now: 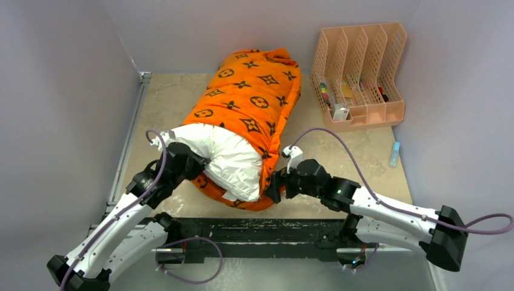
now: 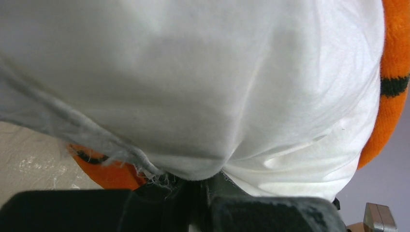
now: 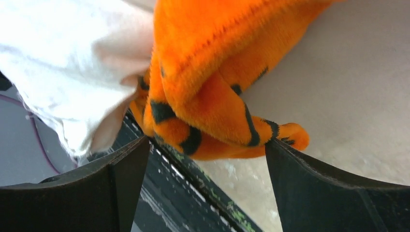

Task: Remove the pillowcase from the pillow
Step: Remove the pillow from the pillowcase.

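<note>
Wrist views show what overhead hides: left gripper (image 2: 196, 186) pinches white pillow (image 1: 227, 154) fabric; right gripper (image 3: 207, 143) gapes wide around pillowcase (image 1: 251, 91) hem. We note pillow partly exposed, mid-bench toward the near edge.

Pillowcase (image 1: 251, 91) — bright orange plush, printed with black flowers, diamonds and circles; black bands show on its bunched hem in the right wrist view. Pillow (image 1: 227, 154) plain white, no print. Tabletop (image 1: 176, 97) mottled beige. Desk organizer (image 1: 363, 73) — peach-pink lattice. Small tube (image 1: 394, 154) pale blue. Left arm (image 1: 115, 218) and right arm (image 1: 394, 209) white with black joints. Cables (image 1: 318, 129) purple. Walls (image 1: 60, 73) pale lilac-grey.
</note>
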Controlling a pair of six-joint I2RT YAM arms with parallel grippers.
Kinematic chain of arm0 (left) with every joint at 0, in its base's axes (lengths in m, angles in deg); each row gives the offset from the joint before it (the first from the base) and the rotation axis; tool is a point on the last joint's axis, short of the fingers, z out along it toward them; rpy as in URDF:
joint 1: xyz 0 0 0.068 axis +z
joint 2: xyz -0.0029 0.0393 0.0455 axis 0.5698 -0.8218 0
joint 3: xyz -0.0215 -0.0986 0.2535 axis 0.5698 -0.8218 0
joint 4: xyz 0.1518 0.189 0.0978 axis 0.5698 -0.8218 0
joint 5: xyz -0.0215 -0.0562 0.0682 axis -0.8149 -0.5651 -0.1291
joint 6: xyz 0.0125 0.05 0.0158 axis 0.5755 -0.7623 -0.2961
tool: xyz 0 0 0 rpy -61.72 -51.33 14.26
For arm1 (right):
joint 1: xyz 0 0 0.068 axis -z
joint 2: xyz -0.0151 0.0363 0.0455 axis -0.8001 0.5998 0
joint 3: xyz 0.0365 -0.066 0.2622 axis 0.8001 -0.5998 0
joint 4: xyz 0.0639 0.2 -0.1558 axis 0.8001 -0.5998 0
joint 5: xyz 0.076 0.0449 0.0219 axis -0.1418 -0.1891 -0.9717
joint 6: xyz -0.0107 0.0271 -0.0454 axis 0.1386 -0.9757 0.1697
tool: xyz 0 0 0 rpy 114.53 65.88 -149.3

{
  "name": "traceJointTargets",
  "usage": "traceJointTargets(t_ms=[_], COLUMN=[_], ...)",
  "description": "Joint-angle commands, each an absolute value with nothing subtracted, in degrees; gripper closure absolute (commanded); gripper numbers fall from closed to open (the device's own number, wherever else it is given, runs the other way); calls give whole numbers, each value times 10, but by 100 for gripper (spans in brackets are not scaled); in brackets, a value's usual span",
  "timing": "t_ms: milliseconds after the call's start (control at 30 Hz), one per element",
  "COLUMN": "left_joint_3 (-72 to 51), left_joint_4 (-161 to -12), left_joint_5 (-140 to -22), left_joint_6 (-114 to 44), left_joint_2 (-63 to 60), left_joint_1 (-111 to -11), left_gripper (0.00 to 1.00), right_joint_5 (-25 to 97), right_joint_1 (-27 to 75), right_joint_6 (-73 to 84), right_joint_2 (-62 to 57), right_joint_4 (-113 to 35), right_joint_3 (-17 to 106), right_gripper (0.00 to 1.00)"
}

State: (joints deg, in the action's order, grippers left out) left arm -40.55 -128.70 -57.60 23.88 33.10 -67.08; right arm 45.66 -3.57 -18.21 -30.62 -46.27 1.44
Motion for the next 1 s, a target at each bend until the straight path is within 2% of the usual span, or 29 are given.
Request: traceJointTargets(t_ms=[0,67,100,167,200,233,367,467,533,633,700,800,833,900,967], left_joint_3=[-353,-348,-344,-328,-317,-306,-264,-231,-214,-179,-151,-120,-127,-166,-219], left_joint_4=[-1226,-1224,-1222,-1228,-1236,-1249,-1296,-1318,-1320,-1318,-1326,-1328,-1319,-1317,-1318], left_joint_5=[-577,-572,-570,-562,-556,-546,-497,-467,-460,-461,-454,-469,-489,-541,-591], left_joint_6=[236,245,246,242,237,235,219,207,203,192,182,169,160,141,131], left_joint_2=[335,341,344,342,338,333,323,315,306,288,277,269,266,247,225], left_joint_1=[-668,-668,-668,-668,-668,-668,-667,-667,-667,-667,-667,-667,-667,-667,-669], left_gripper=[100,100,100,100,100,100,100,100,100,100,100,100,95,56,39], right_joint_5=[437,454,468,496,546,626,918,999,1057,1069,987,808,732,601,525], right_joint_1=[-36,-31,-23,4,12,16,19,19,19,18,12,13,17,18,18], right_joint_6=[-144,-116,-110,-95,-88,-85,-61,-35,-63,-117,-106,-81,-76,-65,-85], right_joint_2=[-278,-234,-211,-166,-147,-130,-107,-83,-27,40,43,-33,-71,-130,-150], right_joint_4=[-234,-220,-220,-226,-249,-272,-331,-318,-340,-379,-368,-246,-196,-104,-124], right_joint_3=[1,25,34,48,57,66,97,106,124,149,152,82,54,21,58], right_gripper=[10,13,19,52,79,100,100,100,100,100,100,100,100,100,100])
